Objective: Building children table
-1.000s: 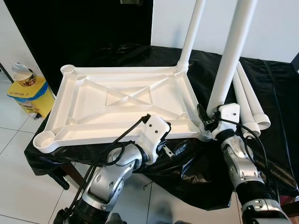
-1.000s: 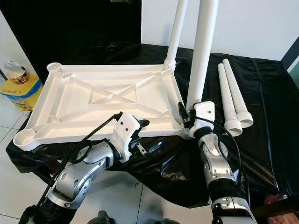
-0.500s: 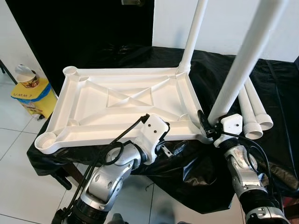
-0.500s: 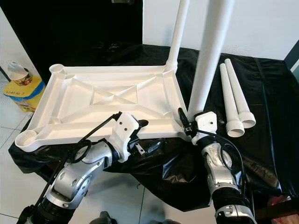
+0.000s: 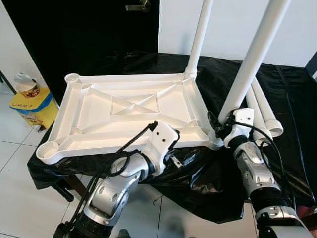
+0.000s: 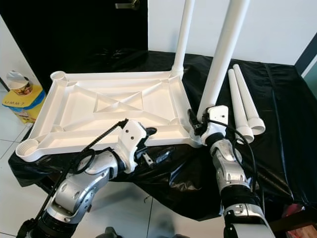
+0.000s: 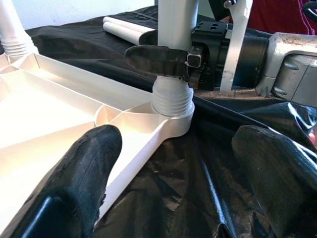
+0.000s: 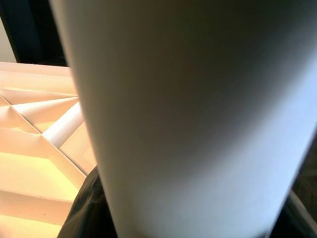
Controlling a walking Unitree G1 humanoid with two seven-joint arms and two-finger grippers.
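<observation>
A white top (image 5: 124,111) lies upside down on a desk (image 5: 297,99) draped in black sheet, ribs up, its long axis running left to right. It has a round socket at each corner. The far-right socket holds a leg (image 5: 198,37) standing upright. The near-right socket (image 7: 171,111) holds a second leg (image 5: 252,54), its threaded end seated in the socket and its shaft leaning up and to the right. The near-left socket (image 5: 47,148) and far-left socket (image 5: 73,78) hold nothing.

The right end effector (image 5: 218,128) is clenched on the second leg just above the socket; the left wrist view shows a black finger (image 7: 158,59) wrapped across the shaft.

The left end effector (image 5: 181,158) is released, fingers spread, at the top's near edge just left of that socket, over the black sheet.

Two spare legs (image 5: 265,111) lie side by side on the desk to the right, their long axes running away from the robot, flared ends nearest.

A yellow bin (image 5: 32,106) with a cup (image 5: 25,84) on top stands on the floor at left.
</observation>
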